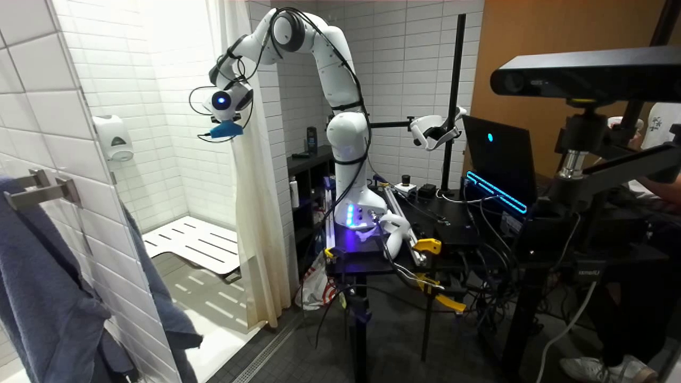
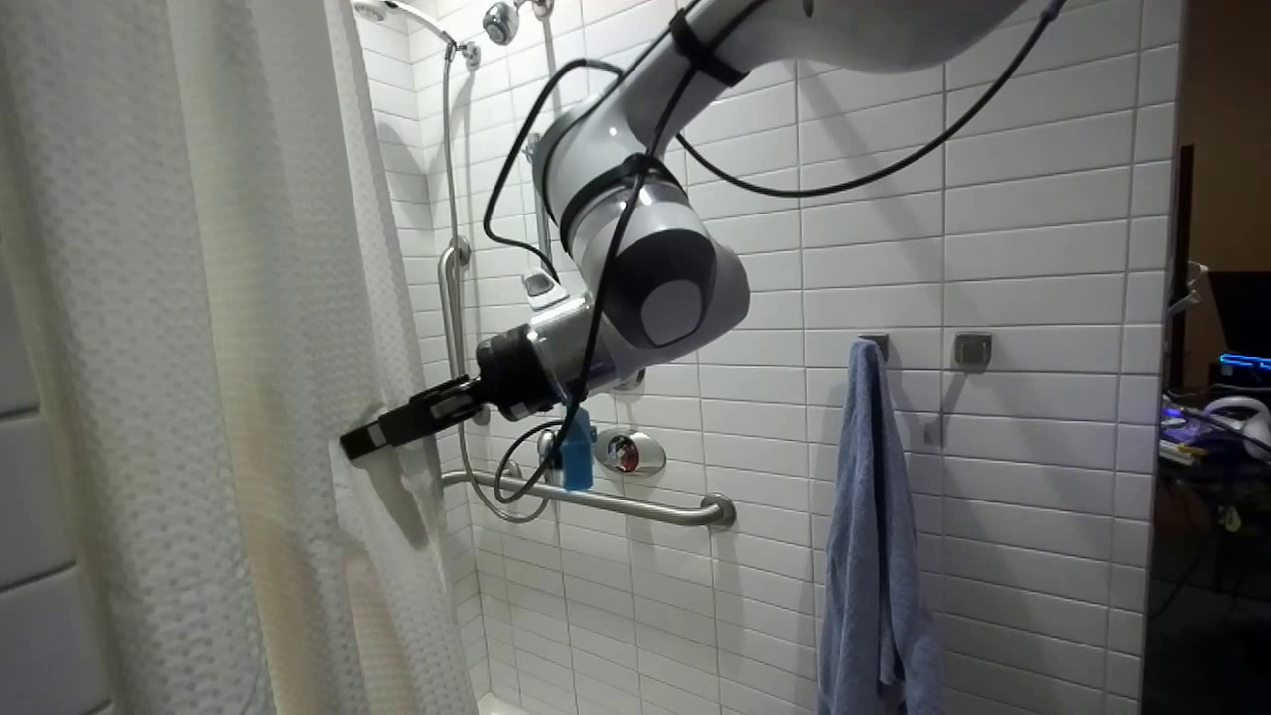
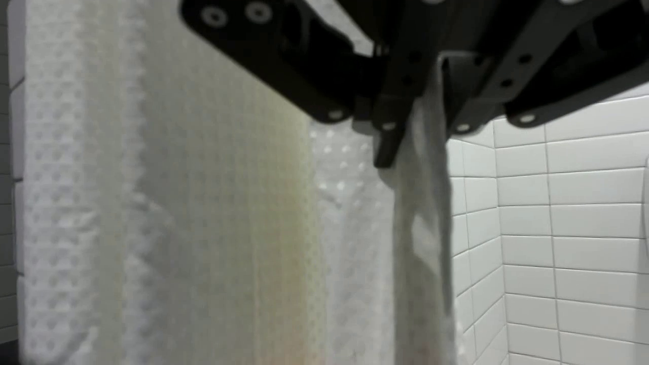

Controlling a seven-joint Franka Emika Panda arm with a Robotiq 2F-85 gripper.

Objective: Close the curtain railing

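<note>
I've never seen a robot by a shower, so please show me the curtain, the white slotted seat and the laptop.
Curtain [image 2: 238, 377]: in an exterior view, on its hanging folds.
White slotted seat [image 1: 196, 244]: in an exterior view, on its top.
Laptop [image 1: 501, 164]: in an exterior view, on its lid's back.

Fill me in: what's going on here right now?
The robot arm has its end effector near the edge of the curtain, with a fold apparently pinched between its fingers. The curtain hangs gathered to one side, leaving the white bench in view, so it is not yet drawn across.
</note>
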